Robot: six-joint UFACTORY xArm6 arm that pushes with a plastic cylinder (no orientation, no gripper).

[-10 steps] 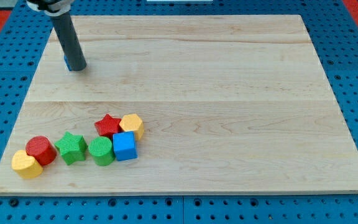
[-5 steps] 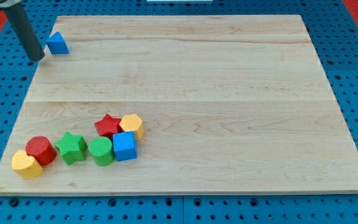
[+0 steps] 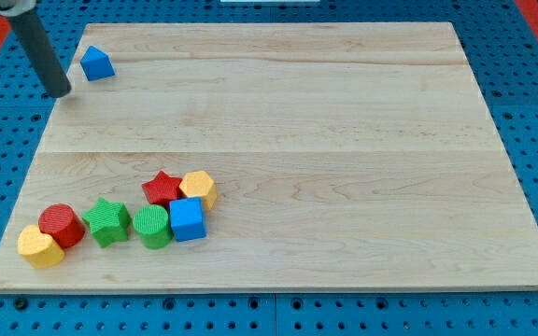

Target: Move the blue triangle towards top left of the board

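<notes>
Blue triangle [image 3: 97, 63] sits at far left corner of board [image 3: 344, 140], basically placed. My tip [image 3: 59, 92] just left-near of it, apart, off the edge. No pincer here, only a rod. Risk: another nudge shoves it overboard.

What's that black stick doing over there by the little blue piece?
It is a robot arm's rod, used to slide blocks around the wooden board. My tip sits at the board's left edge, just below-left of the blue triangle and not touching it. The triangle lies near the top left corner. The other blocks sit clustered at bottom left, untouched: red star, blue cube, green star and others.
</notes>
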